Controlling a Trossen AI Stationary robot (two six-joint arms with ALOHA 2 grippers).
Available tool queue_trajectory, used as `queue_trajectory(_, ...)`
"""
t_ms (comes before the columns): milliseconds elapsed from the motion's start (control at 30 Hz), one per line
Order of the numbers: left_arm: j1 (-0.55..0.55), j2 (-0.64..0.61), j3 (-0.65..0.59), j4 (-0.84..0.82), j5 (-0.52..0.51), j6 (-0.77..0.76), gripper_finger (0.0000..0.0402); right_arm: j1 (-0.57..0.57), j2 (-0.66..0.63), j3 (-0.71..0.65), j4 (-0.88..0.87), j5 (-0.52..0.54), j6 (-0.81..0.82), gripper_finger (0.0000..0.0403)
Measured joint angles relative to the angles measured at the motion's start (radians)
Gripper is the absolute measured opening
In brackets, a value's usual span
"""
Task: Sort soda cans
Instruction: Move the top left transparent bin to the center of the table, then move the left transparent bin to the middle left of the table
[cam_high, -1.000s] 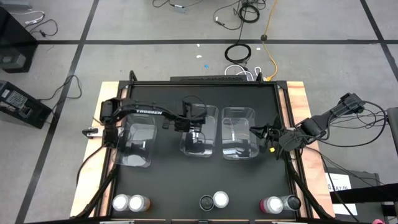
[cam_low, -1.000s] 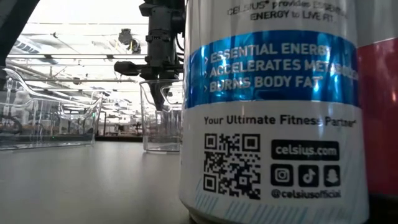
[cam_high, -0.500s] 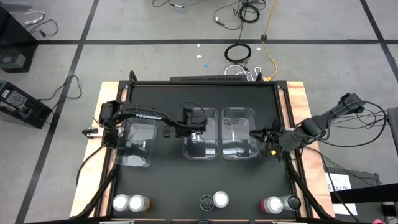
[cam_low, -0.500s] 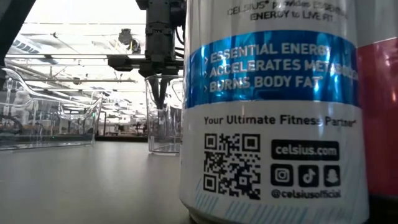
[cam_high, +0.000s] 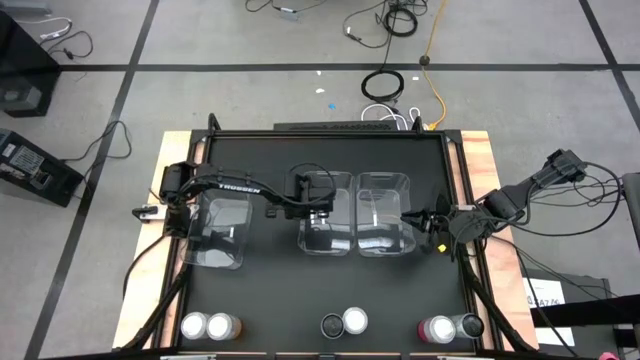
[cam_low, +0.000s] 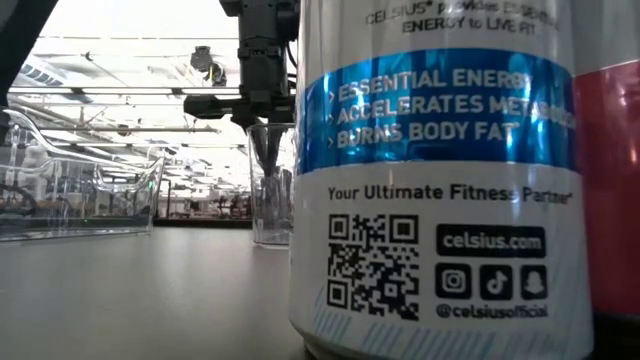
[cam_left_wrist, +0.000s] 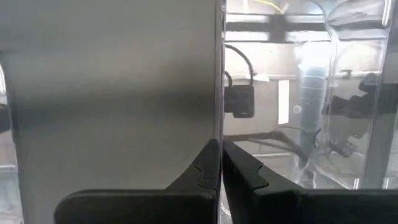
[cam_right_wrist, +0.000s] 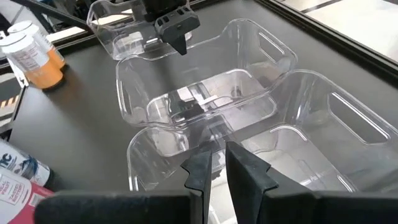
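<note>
- The left gripper (cam_high: 318, 211) is pinched shut on the wall of the middle clear bin (cam_high: 325, 240); in its wrist view the two fingers (cam_left_wrist: 239, 174) meet on the thin plastic edge.
- The right gripper (cam_high: 408, 219) is closed down narrow over the right clear bin (cam_high: 385, 240), with nothing between its fingers (cam_right_wrist: 245, 168).
- The middle and right bins stand just beside each other; a third clear bin (cam_high: 218, 230) sits apart to the left, under the left arm.
- All three bins look empty of cans.
- The soda cans stand in pairs along the near edge of the black worktop (cam_high: 270, 290): an orange pair (cam_high: 210, 325) at the left, a dark and silver pair (cam_high: 344, 322) in the middle, and a pink can with a grey one (cam_high: 452, 327) at the right.
- Every can is well apart from both grippers.
</note>
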Motion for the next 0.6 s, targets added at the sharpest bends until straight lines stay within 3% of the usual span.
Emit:
queue_trajectory(200,0.000,0.000,0.000,-0.004,0.000,0.028,0.0024,0.000,-0.006,0.000,0.000,-0.010,-0.022,0.0038)
queue_trajectory(600,0.000,-0.021,0.000,-0.011,0.005,0.030,0.0098,0.000,-0.007,0.000,0.000,-0.011,-0.042,0.0038)
